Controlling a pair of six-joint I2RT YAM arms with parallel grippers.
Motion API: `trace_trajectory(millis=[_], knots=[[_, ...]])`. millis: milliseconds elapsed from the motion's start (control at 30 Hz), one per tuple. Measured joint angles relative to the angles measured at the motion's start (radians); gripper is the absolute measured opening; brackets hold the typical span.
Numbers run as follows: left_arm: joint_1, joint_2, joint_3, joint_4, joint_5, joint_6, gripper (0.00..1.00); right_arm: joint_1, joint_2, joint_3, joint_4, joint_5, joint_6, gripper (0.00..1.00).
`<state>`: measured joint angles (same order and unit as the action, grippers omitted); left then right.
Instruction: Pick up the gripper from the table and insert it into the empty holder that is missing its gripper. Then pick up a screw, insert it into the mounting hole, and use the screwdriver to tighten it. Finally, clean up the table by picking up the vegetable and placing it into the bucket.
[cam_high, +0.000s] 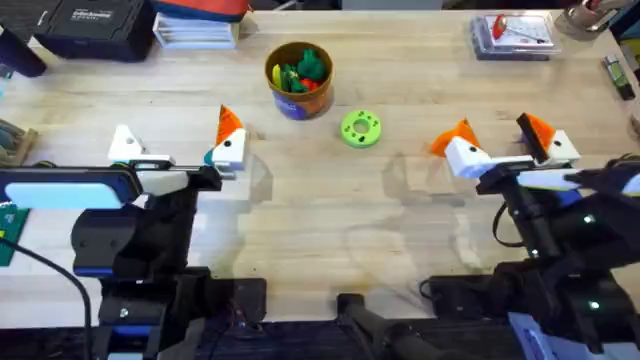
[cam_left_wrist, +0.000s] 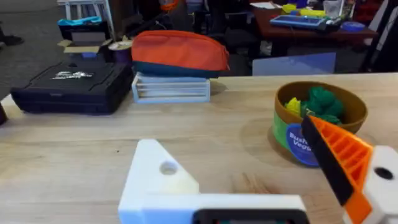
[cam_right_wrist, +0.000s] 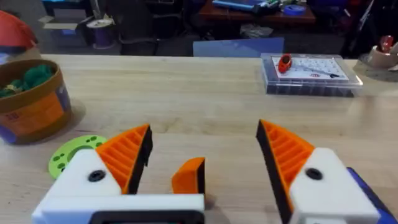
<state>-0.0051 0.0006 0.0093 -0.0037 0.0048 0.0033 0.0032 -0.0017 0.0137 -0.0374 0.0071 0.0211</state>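
Observation:
My left gripper (cam_high: 175, 130) stands open left of the bucket (cam_high: 298, 78). One of its jaws is a bare white holder (cam_left_wrist: 158, 177) with an empty hole; the other carries an orange ribbed finger (cam_left_wrist: 342, 155). A teal-green bit of the vegetable (cam_high: 210, 157) peeks out beside that jaw's block. My right gripper (cam_high: 495, 125) is open at the table's right, both orange fingers in place. The loose orange gripper (cam_right_wrist: 188, 176) lies on the table between the right gripper's jaws, touched by neither. The screwdriver is partly in view beside my right gripper; the screw is out of view.
A lime-green disc with holes (cam_high: 360, 129) lies between the arms, in front of the bucket. A clear parts case (cam_high: 510, 35) sits at the back right. A black case (cam_high: 90, 25) and an orange pouch on a clear box (cam_high: 200, 20) stand at the back left.

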Motion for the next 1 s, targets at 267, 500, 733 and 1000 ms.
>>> trace_trajectory(millis=[267, 500, 733, 1000], knots=[[0.0, 0.082, 0.219, -0.208, 0.0, 0.001, 0.986, 0.0, 0.103, 0.254, -0.404, -0.008, 0.026, 0.994], [0.0, 0.546, 0.743, -0.632, 0.0, 0.001, 0.986, 0.0, 0.466, 0.727, -0.677, -0.008, 0.028, 0.992], [0.0, 0.76, 0.831, -0.727, 0.0, 0.009, 0.986, 0.0, 0.519, 0.746, -0.7, -0.008, 0.029, 0.994], [0.0, 0.873, 0.831, -0.8, 0.0, 0.012, 0.963, 0.0, 0.519, 0.746, -0.7, -0.008, 0.028, 0.994]])
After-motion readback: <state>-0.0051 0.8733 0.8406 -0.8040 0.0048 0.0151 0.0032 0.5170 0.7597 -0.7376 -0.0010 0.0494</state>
